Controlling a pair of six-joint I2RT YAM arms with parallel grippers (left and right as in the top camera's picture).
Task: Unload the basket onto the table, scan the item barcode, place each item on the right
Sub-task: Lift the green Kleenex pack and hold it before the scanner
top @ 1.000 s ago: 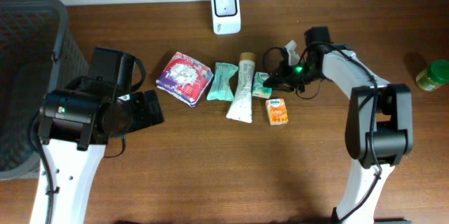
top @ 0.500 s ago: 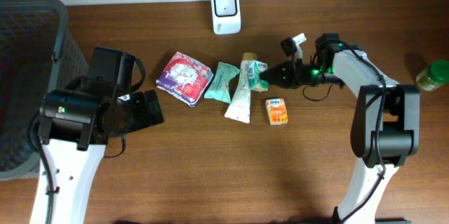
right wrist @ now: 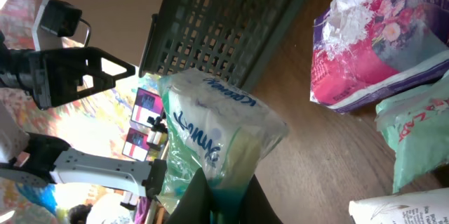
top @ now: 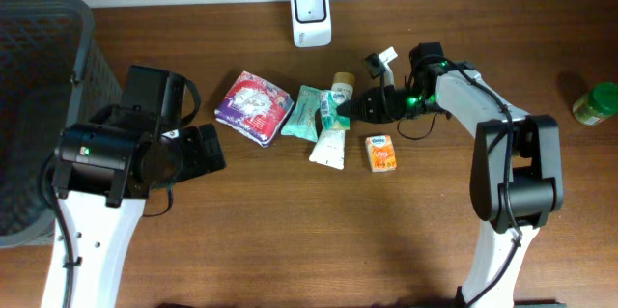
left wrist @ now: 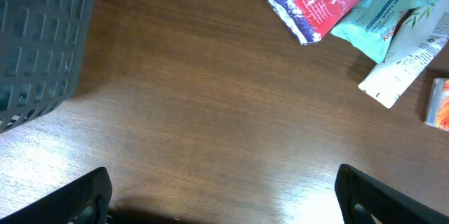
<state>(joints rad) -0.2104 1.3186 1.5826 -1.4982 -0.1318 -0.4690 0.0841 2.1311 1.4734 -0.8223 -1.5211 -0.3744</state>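
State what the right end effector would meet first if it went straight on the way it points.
Pointing left, the right end effector, shut on a green packet, has the dark basket next in line. It rides above the items, so the dark basket comes first.

This looks like a mock shop checkout laid out on a wooden worktop [top: 290,240]. A small white scanner [top: 311,15] stands at the back edge, and in front of it lies a row of packaged goods: a purple packet [top: 253,105], a teal pouch [top: 306,113], a white tube [top: 331,142] and a small orange box [top: 381,152]. Well to the left of the scanner sits a dark slatted shopping basket [top: 39,105], and far to its right stands a green-lidded jar [top: 594,103].
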